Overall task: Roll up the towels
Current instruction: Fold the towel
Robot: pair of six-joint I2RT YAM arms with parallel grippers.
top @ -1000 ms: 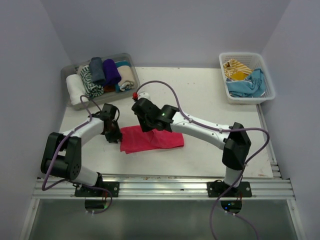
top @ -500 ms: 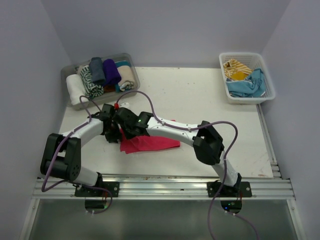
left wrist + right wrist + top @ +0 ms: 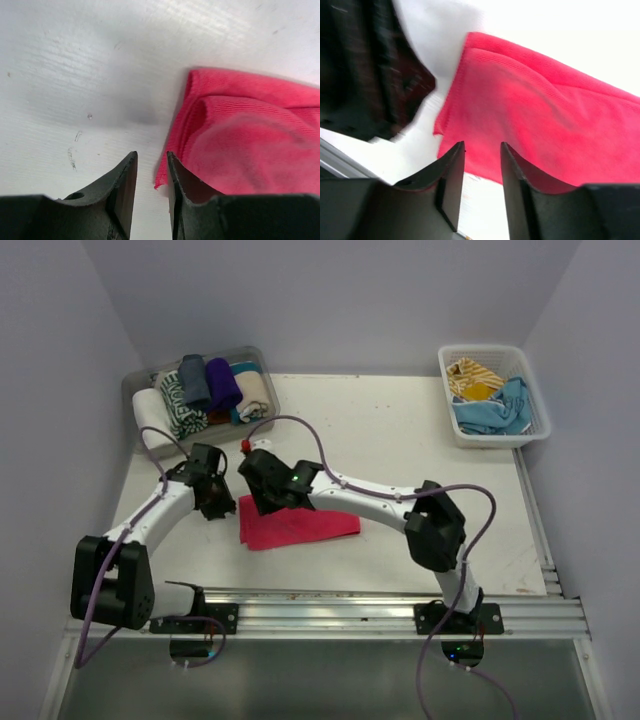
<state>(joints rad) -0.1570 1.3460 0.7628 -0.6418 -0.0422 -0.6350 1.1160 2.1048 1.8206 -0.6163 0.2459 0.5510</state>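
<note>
Several rolled towels (image 3: 200,392) in tray (image 3: 128,388) — pink towel (image 3: 300,525) flat, more towels (image 3: 490,408) in basket (image 3: 488,348) — left gripper (image 3: 150,157), right gripper (image 3: 482,147) parted, empty.

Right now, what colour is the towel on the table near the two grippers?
The towel is hot pink, clearest in the left wrist view.

Both white-shelled and black-jointed, the left arm (image 3: 165,502) and right arm (image 3: 370,510) are carrying looping purple cables (image 3: 288,418) from black bases (image 3: 195,618) at six o'clock.

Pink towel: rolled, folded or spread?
Folded flat, not rolled. The pink towel lies low on the table, and the left wrist view shows doubled layers at its edge.
</note>
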